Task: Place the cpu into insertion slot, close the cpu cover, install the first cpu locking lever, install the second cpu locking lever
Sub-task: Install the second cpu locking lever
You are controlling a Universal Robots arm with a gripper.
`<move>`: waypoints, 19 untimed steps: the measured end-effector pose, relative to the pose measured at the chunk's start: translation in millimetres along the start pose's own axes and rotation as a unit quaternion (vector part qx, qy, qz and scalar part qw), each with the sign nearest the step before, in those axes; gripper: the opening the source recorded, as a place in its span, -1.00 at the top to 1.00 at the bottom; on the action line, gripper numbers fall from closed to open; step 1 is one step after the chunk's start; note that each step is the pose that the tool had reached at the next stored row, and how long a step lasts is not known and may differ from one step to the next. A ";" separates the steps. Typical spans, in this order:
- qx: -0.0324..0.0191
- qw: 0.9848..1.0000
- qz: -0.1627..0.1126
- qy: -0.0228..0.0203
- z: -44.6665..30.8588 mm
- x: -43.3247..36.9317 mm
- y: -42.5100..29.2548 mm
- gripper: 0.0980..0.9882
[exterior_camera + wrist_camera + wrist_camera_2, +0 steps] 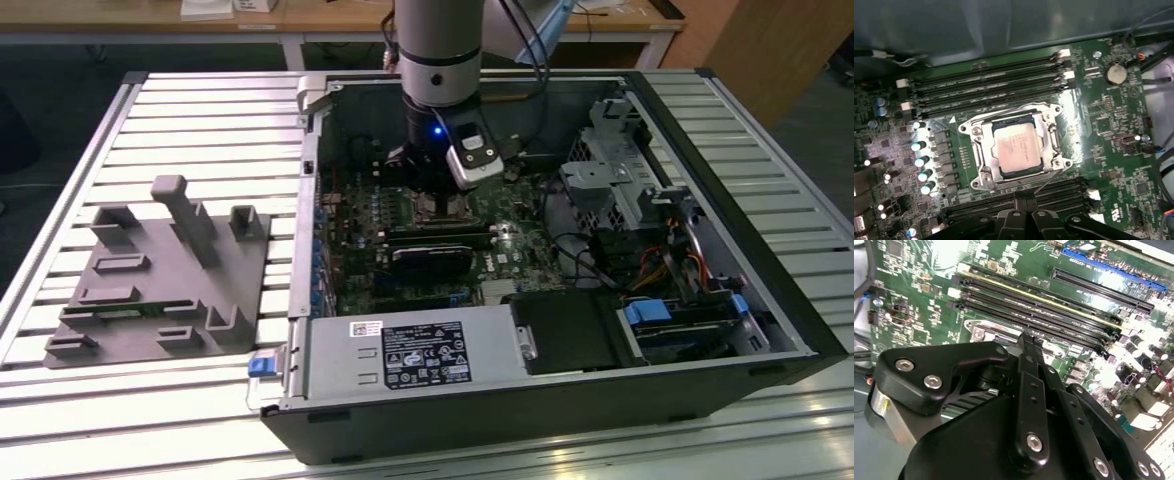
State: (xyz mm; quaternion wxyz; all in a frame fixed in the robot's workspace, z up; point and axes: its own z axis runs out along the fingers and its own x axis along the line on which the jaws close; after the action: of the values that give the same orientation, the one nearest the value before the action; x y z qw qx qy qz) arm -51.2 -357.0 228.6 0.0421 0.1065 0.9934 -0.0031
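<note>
We have the gripper (pixel 1026 200) low inside the open PC case (pixel 747 300), right over the motherboard (pixel 1104 150), just beside the insertion slot (pixel 974 131). Fingers (pixel 1026 202) look pressed together, tips meeting at the socket's edge with nothing pinched between them — reads as a poking or pushing pose rather than a carry.

First wrist view gives us the socket state: the cpu (pixel 1015 149) sits flat in the slot, pale metal top facing up. The cpu cover (pixel 1050 139) lies down around it, chip showing through its window, so seating and cover look done. A thin wire lever (pixel 1046 184) runs along the socket side nearest the fingertips; we can't tell if it's latched. That likely explains why the tips sit there.

Second wrist view looks along the closed fingers (pixel 1029 365) toward the RAM slots (pixel 1054 315) beyond the socket; the gripper body blocks the chip there.

Exterior view adds context: arm (pixel 438 50) coming straight down into the case, which lies on its side on the slatted table (pixel 200 100), with a grey fixture (pixel 160 280) well apart from the case, on the exterior view's left.
</note>
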 end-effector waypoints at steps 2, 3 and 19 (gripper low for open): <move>-0.001 1.000 -0.002 0.000 1.2 0.4 -1.9 0.98; -0.002 1.000 -0.003 0.001 1.7 0.6 -3.1 0.98; -0.054 0.998 0.000 0.012 9.6 8.6 -24.8 0.98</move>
State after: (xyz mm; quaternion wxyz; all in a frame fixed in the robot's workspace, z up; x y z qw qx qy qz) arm -64.0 -379.5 218.2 0.0363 0.1040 0.9926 0.0519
